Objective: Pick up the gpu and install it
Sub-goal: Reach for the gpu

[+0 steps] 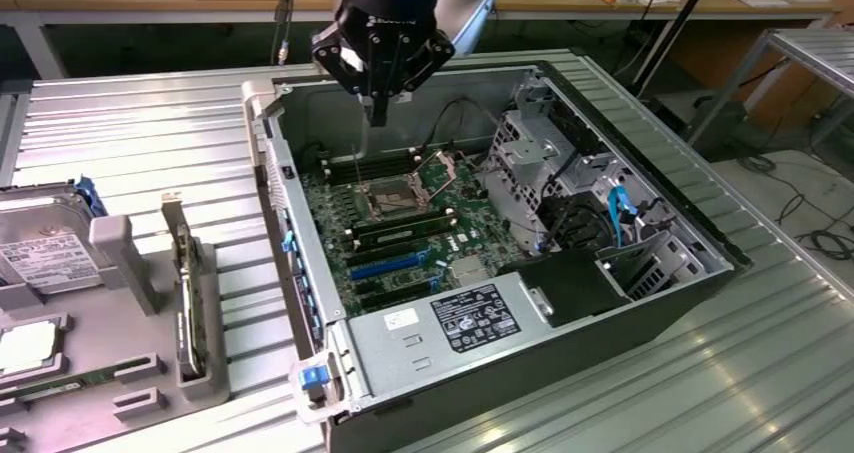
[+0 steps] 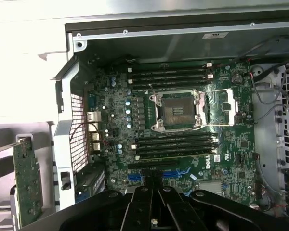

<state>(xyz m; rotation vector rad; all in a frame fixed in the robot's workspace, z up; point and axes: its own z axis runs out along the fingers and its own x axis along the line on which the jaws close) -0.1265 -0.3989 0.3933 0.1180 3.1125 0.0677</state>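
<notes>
Well off toward the exterior view's left of the gripper (image 1: 378, 116), a silver labelled hard drive (image 1: 47, 256) lies in a grey holder (image 1: 134, 378) on the ribbed metal table (image 1: 147, 133). Nearer the gripper, yet well apart from it, the gpu (image 1: 191, 298) stands on edge in a slot of that holder. It is outside the computer case (image 1: 274, 188) and near the case's wall. The wrist view shows its green board, but its fan side cannot be made out.

The gripper itself hangs above the open case with its fingers drawn together, narrow, holding nothing and touching nothing. Beneath it lies the motherboard (image 1: 461, 238), with the open CPU socket (image 1: 396, 201) almost straight under it and dark memory sticks (image 1: 390, 235) on either side of the socket. Closer to the camera than the gripper, a labelled power supply (image 1: 467, 318) sits in the case's near corner. Toward the exterior view's right of the gripper are a metal drive cage (image 1: 534, 158) and blue cables (image 1: 617, 211).
</notes>
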